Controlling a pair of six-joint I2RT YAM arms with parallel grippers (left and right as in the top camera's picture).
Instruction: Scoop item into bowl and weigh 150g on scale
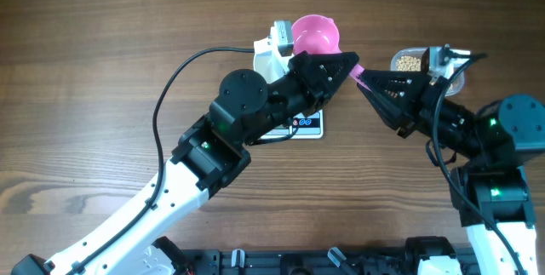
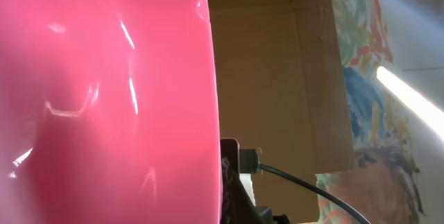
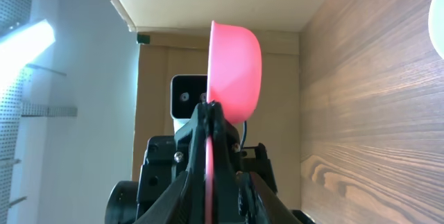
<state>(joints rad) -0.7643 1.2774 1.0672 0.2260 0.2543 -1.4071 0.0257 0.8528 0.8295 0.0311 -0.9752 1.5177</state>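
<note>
From overhead, a clear plastic tub (image 1: 394, 60) stands at the right of the wooden table (image 1: 102, 37), partly under the right arm. It holds the beans (image 1: 410, 63), a small, round, tan-yellow heap. A pink scoop (image 1: 315, 35) is up near the middle, cup facing upward and showing plain pink inside. The left gripper (image 1: 347, 62) is closed on its handle. The right gripper (image 1: 362, 79) meets the same handle from the other side. The scale (image 1: 308, 127) lies under the left arm, with only its front button panel showing. The bowl cannot be made out.

The left wrist view is half filled by the scoop (image 2: 104, 99) — glossy pink, very close.

The right wrist view shows the scoop (image 3: 236, 57) edge-on, with its thin handle running down between the fingers of the right gripper (image 3: 208, 123). They sit close on either side — whether they press on it cannot be told.
</note>
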